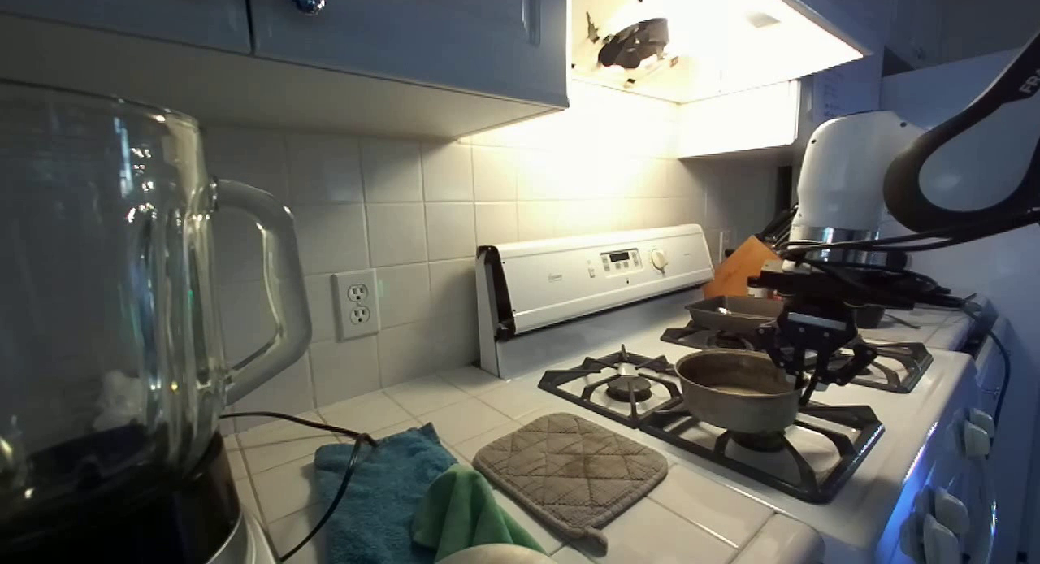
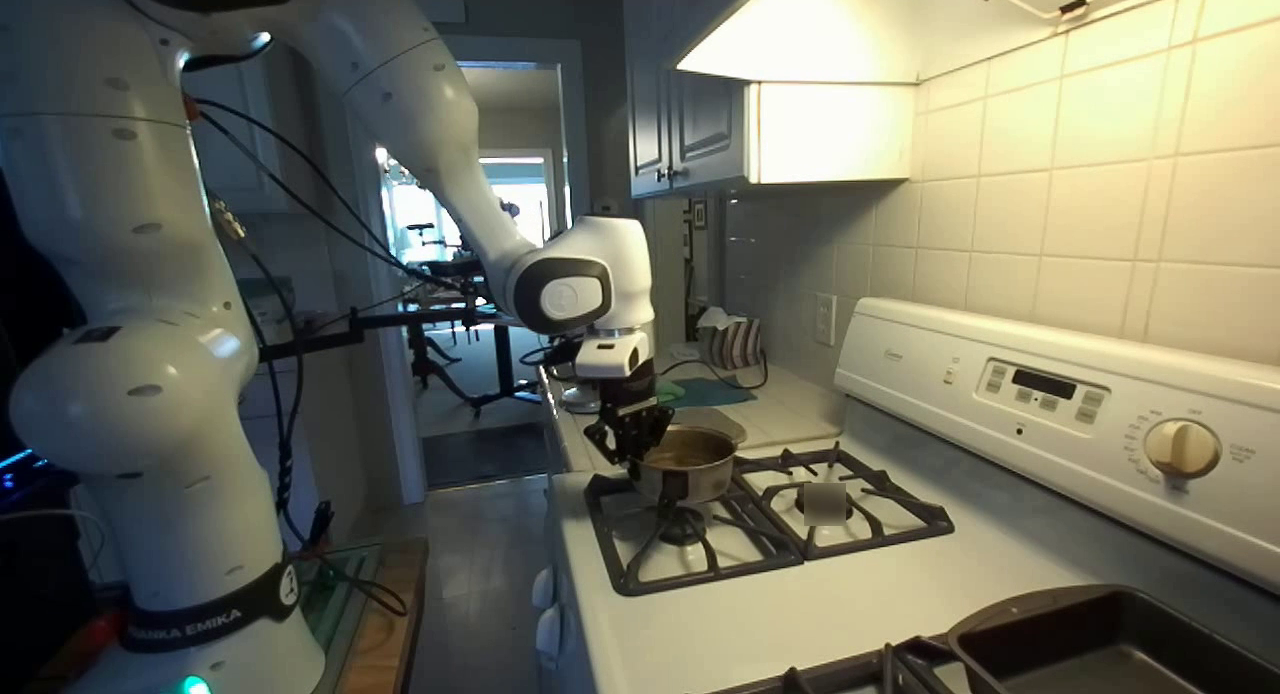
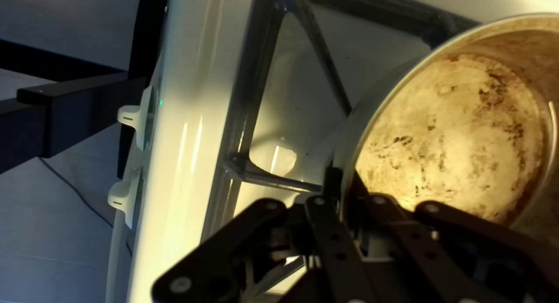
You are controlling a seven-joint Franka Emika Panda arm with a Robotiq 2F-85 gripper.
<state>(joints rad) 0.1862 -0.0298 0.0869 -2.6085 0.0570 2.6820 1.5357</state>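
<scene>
The gripper (image 3: 346,187) pinches a metal pot (image 1: 735,408) by its rim, jaws nearly together, over the burner grate (image 2: 710,576) near the stovetop's front edge (image 3: 188,132), presumably because that thin wall fits them.

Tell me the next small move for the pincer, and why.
I'd probably ease the pincer open slightly to let go of the pot: it is shut on the wall of the pot, one finger outside, one inside. Gripped at just one edge, the pot may tilt; whether it touches the grate is unclear.
</scene>
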